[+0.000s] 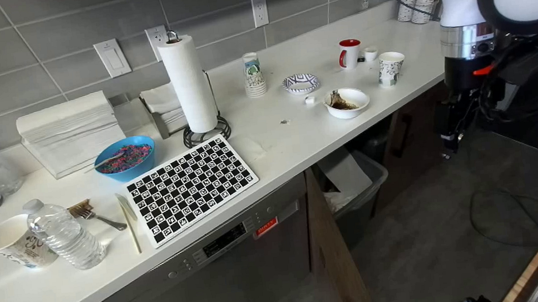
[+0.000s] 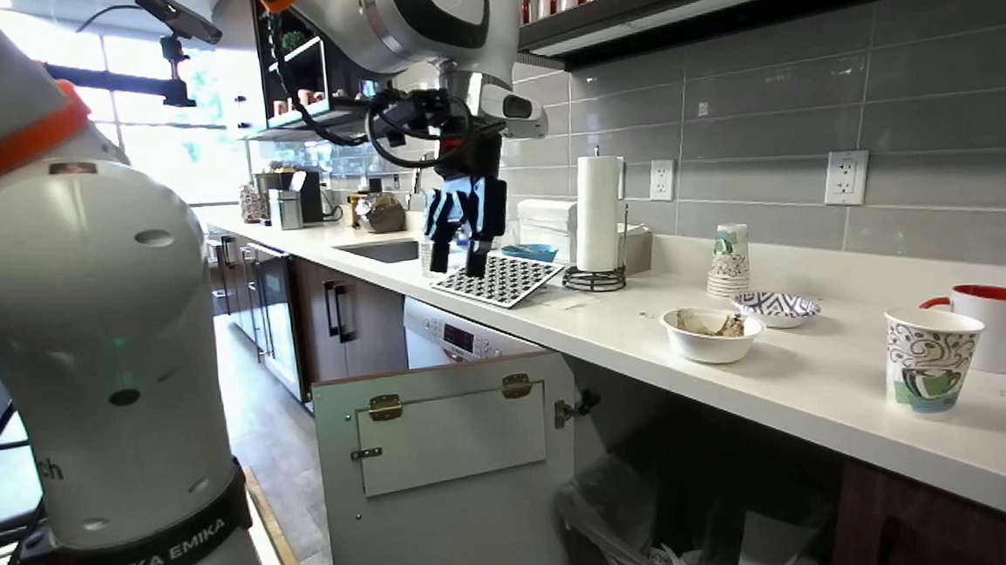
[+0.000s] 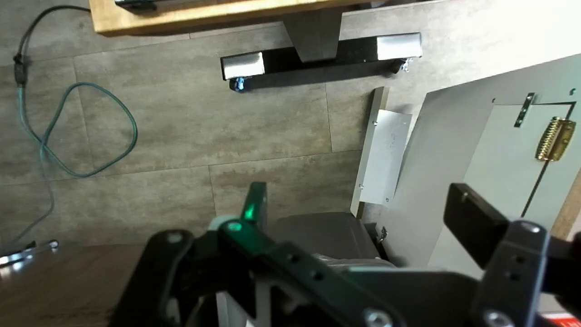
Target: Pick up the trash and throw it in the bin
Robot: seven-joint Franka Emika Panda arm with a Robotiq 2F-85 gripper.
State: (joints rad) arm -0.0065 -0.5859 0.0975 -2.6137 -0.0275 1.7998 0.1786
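The grey bin [image 1: 378, 176] with a pale liner stands low in the open cabinet under the counter, with papers in it. Its liner [image 2: 601, 534] shows in an exterior view, and its side [image 3: 313, 231] is partly behind the fingers in the wrist view. My gripper [image 1: 450, 144] is out in front of the counter, above the floor; it also shows in an exterior view [image 2: 459, 259]. In the wrist view the fingers [image 3: 361, 200] are wide apart with nothing between them. Which thing is the trash is unclear; a soiled white bowl [image 1: 350, 99], a patterned bowl [image 1: 301, 84] and a paper cup [image 1: 391, 69] stand on the counter.
The cabinet door [image 2: 444, 461] stands open beside the bin. On the counter [image 1: 269, 156] are a checkered board [image 1: 191, 188], a paper towel roll [image 1: 188, 84], a blue bowl [image 1: 126, 159], a water bottle [image 1: 67, 234] and a red-white mug [image 1: 349, 54]. A cable [image 3: 131, 131] lies on the floor.
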